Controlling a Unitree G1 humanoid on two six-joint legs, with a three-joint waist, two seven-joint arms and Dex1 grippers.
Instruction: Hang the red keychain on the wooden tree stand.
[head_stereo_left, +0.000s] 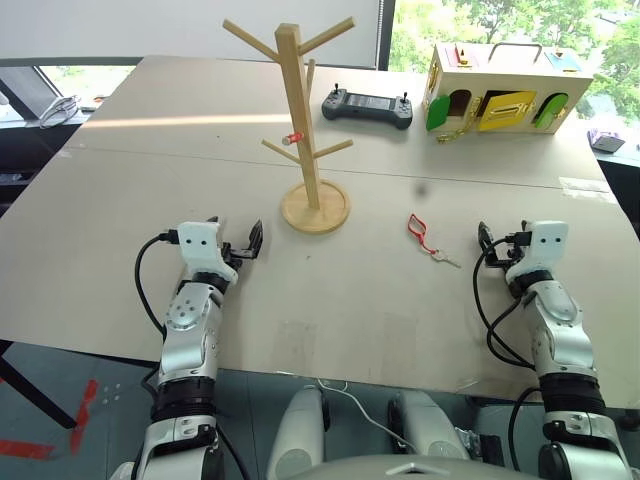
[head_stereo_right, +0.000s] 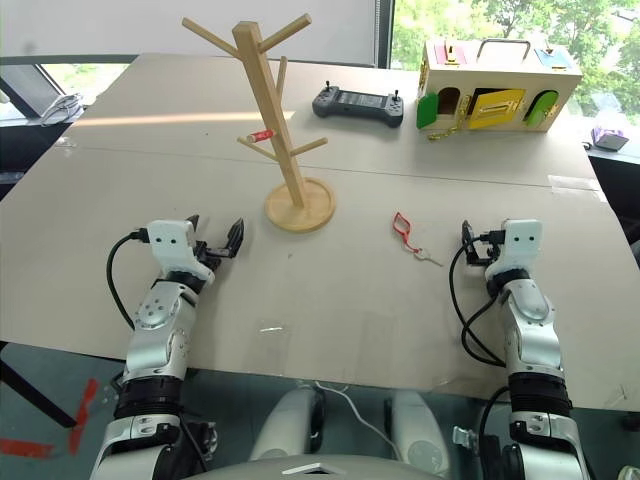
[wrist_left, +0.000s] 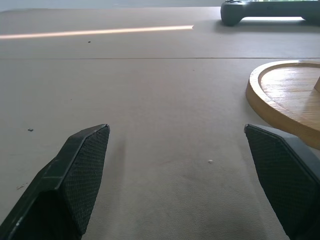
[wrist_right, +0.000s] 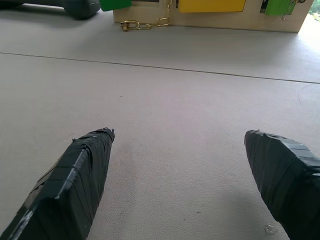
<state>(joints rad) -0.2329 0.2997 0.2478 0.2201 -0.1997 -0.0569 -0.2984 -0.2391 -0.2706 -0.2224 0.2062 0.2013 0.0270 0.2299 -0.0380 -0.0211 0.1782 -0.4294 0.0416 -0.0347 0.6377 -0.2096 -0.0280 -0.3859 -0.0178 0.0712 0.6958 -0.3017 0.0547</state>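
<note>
Red keychain (head_stereo_left: 421, 232) flat on beige table (head_stereo_left: 330, 300)

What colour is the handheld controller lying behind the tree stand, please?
The controller is dark grey, nearly black; the left eye view shows it best.

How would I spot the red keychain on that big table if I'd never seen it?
Start at the wooden tree stand near the middle of the table. Look toward the robot's right pincer: the red keychain lies flat between them. It is a thin red cord loop with a tiny pale key, unlike the small red stub up on a peg.
</note>
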